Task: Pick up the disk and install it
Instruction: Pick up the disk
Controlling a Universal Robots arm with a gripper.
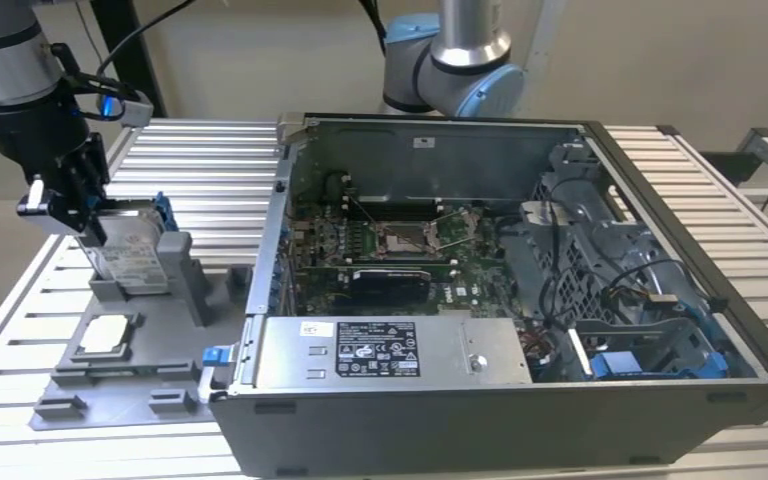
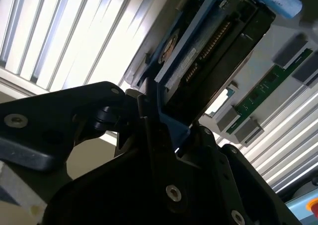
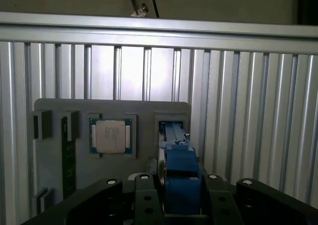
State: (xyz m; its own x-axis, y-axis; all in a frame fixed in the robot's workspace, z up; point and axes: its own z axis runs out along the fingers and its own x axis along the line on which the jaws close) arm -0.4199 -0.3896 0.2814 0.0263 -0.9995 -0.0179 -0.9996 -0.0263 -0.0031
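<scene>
The disk [image 1: 132, 258], silver-grey with a white label and a blue carrier, stands on edge in a slot of the grey fixture [image 1: 137, 375] at the exterior view's left. My gripper [image 1: 85, 222] is over its upper edge, shut on it. In the second wrist view the fingers [image 2: 149, 111] clamp the blue carrier of the disk [image 2: 208, 51], whose dark underside and connector row face the camera. In the first wrist view the blue carrier edge of the disk [image 3: 181, 170] sits between the two jaws of my gripper [image 3: 181, 187], reaching down toward the fixture's slot.
An open computer case [image 1: 704, 250] lies to the exterior view's right, with a motherboard, a grey power supply box [image 1: 384, 352] and a blue-tabbed drive bay [image 1: 638, 355]. A white-topped chip [image 1: 104, 335] [image 3: 112, 137] and a memory stick [image 2: 263, 88] rest on the fixture. A slatted aluminium table [image 1: 211, 170] lies underneath.
</scene>
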